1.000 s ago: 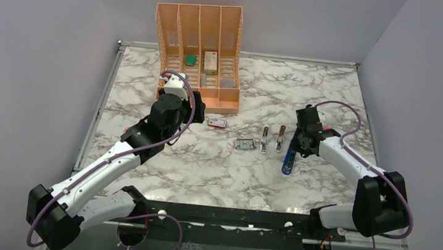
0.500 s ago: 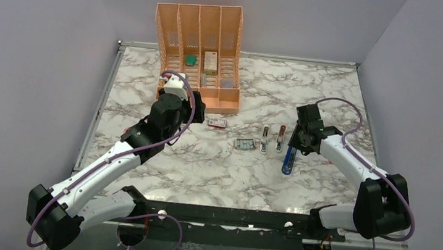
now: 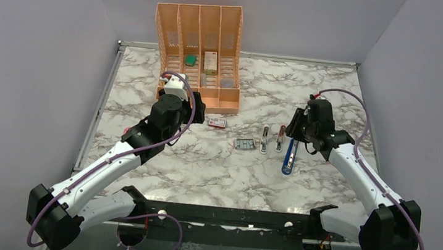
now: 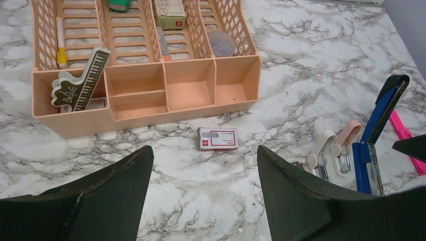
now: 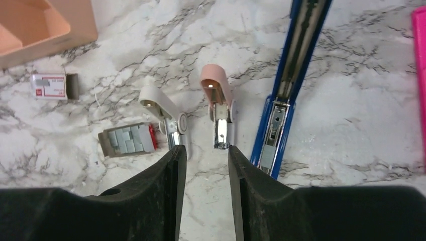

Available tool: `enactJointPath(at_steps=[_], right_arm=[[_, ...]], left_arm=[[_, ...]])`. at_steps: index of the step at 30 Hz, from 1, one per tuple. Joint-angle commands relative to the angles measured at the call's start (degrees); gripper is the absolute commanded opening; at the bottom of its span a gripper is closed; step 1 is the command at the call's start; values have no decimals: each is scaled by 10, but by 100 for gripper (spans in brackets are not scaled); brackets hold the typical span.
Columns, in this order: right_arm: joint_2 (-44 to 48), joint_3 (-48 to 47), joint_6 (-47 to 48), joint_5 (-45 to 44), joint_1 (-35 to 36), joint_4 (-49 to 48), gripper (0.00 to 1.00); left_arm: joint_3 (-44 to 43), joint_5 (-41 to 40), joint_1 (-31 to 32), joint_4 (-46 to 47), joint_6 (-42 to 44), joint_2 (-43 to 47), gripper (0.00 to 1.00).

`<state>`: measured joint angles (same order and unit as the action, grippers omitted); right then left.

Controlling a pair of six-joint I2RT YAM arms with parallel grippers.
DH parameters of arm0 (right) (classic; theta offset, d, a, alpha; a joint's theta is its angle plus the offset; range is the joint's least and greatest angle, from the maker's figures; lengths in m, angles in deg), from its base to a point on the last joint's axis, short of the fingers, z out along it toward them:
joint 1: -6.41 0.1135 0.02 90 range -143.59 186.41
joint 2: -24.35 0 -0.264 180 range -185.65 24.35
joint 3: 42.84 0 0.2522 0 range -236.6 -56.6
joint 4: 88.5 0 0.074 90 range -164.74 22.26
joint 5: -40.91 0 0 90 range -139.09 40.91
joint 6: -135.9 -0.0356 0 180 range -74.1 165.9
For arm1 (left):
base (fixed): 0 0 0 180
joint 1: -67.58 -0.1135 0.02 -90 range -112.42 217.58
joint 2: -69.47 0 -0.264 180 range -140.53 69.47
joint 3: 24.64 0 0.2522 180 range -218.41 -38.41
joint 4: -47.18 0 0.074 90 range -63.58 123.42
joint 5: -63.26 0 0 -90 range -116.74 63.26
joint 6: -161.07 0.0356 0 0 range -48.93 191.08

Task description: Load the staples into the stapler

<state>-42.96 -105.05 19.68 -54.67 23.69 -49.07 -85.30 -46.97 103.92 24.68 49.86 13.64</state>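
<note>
Now the right end effector (image 5: 206, 150) has let go. A second ago it sat low over the far end of the stapler (image 5: 281, 100); it has since lifted off toward the far edge of the desk (image 3: 334, 93), and its fingers stand slightly parted with nothing between them. The left end effector (image 4: 203, 155) hasn't moved and is spread wide and empty, hovering left of centre near the orange organizer (image 3: 198, 54). The stapler lies right of desk centre, hinged open with the silver channel exposed, so it looks ready for loading; picking up staples is likely next. The staples (image 5: 128, 140) sit in their grey tray near desk centre, apart from the stapler. Between them are two small metal-tipped staplers, one white (image 5: 163, 108) and one pinkish-tan (image 5: 217, 95). Count: one big blue stapler, one tray (several strips, exact number unclear), one red-and-white sleeve (image 5: 50, 86) just in front of the organizer, two small staplers, one pink marker (image 5: 419, 75) right of the stapler, and one organizer.
</note>
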Motion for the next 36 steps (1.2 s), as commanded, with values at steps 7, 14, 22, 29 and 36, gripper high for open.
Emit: enactJointPath(at_steps=[7, 14, 22, 29, 36], right_arm=[[-19, -9, 53, 109, 89, -69, 47], [-125, -63, 72, 72, 169, -49, 20], [-219, -121, 101, 18, 228, -27, 24], [-281, -142, 100, 7, 234, -19, 22], [-306, -148, 84, -49, 234, -8, 28]], left_arm=[[18, -23, -2, 29, 7, 2, 77], [25, -24, -2, 34, 6, 2, 77], [26, -25, -2, 30, 4, 2, 77], [27, -28, -2, 29, 3, 3, 77], [27, -27, -3, 27, 1, 1, 77]])
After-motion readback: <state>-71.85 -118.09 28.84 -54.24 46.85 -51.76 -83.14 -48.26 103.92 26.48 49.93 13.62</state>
